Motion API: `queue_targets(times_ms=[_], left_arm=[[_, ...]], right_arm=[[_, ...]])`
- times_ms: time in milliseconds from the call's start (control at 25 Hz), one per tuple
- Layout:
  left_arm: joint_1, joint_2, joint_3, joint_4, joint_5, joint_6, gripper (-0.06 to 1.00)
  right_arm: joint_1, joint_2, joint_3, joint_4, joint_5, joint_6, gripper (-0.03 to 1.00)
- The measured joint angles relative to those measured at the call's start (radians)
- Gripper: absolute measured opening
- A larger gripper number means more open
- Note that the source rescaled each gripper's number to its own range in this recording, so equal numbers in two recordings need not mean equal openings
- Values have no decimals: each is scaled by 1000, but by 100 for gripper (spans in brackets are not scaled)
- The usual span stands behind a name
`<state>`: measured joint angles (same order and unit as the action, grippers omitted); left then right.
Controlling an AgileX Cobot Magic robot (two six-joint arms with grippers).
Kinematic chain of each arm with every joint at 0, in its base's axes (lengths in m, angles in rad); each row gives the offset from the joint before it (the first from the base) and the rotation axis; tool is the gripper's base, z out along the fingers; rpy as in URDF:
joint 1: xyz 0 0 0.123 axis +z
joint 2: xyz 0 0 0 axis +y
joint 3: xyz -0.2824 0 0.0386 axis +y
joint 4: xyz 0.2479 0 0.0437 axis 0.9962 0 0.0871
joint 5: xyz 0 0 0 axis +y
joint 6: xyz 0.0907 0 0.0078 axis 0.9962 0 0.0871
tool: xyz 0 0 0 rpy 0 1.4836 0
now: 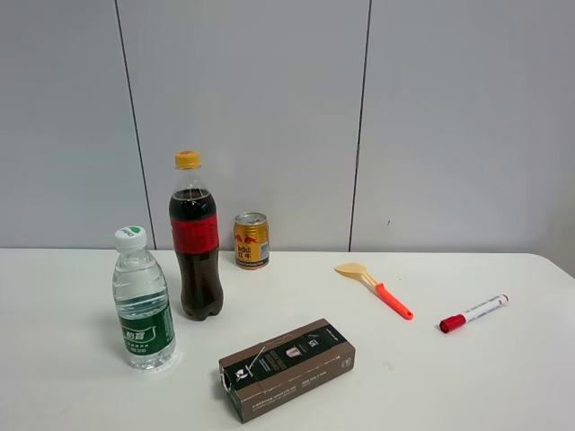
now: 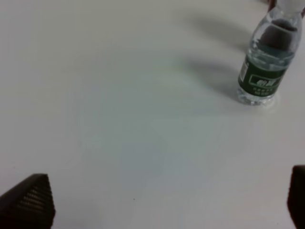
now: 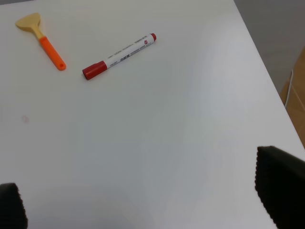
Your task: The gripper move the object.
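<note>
The small clear water bottle [image 1: 143, 302] with a green label and white cap stands upright on the white table at the front left. It also shows in the left wrist view [image 2: 267, 59], far from the fingers. My left gripper [image 2: 167, 202] is open and empty over bare table; only its two black fingertips [image 2: 28, 200] show. My right gripper [image 3: 143, 202] is open and empty over the table's right part. Neither arm shows in the exterior high view.
A dark cola bottle [image 1: 195, 238] with a red label stands behind the water bottle, a gold can [image 1: 252, 240] beside it. A brown carton [image 1: 287, 368] lies in front. A yellow-orange scraper [image 1: 375, 289] [image 3: 42, 40] and a red-capped marker [image 1: 473, 313] [image 3: 119, 56] lie at the right, near the table's right edge [image 3: 267, 71].
</note>
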<state>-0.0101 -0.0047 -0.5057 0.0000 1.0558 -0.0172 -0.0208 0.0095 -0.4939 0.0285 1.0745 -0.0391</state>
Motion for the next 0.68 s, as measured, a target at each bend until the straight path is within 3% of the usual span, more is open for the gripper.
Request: queue_targets(times_ms=[680], left_arm=[[0, 0, 0, 0, 0, 0, 100]], right_arm=[[0, 0, 0, 0, 0, 0, 100]])
